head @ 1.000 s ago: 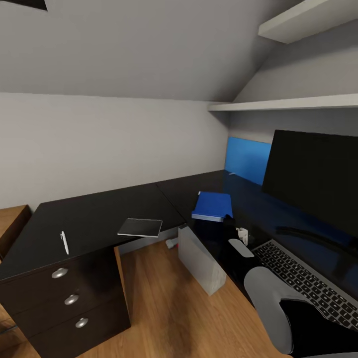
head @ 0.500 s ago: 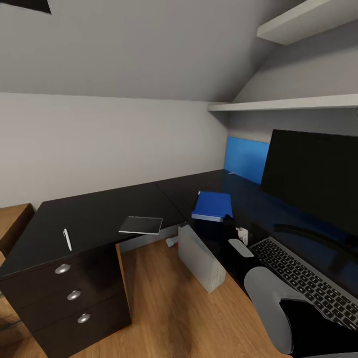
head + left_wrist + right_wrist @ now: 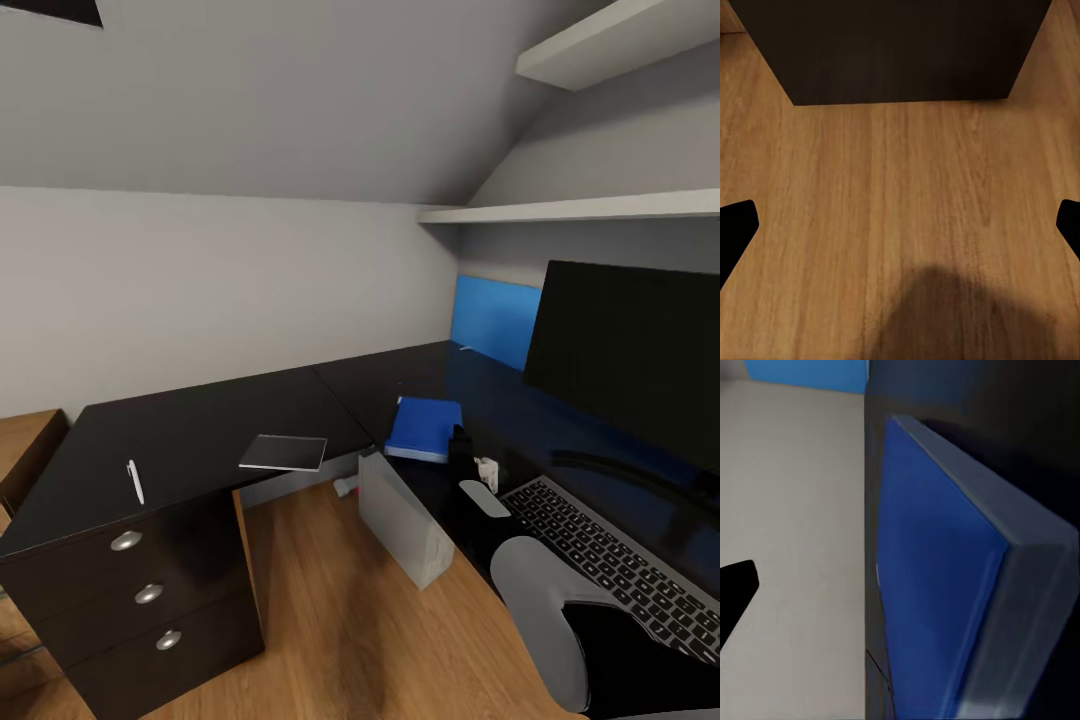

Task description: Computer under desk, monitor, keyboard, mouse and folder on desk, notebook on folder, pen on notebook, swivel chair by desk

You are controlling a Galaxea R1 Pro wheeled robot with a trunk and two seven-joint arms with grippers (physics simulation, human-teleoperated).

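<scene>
If the right gripper (image 3: 462, 447) (grip state unclear) nudges the folder (image 3: 425, 428) | it slides from the mouse (image 3: 484, 497).

Head view looks forward and down over the L-shaped counter (image 3: 200, 420) corner, wood floor (image 3: 340, 620) below. Left wrist view faces straight down at the floor, close, dark cabinet base (image 3: 900, 49) at one edge. Right wrist view sits very near the blue folder (image 3: 937, 585), shared with the head view (image 3: 425, 428).
</scene>
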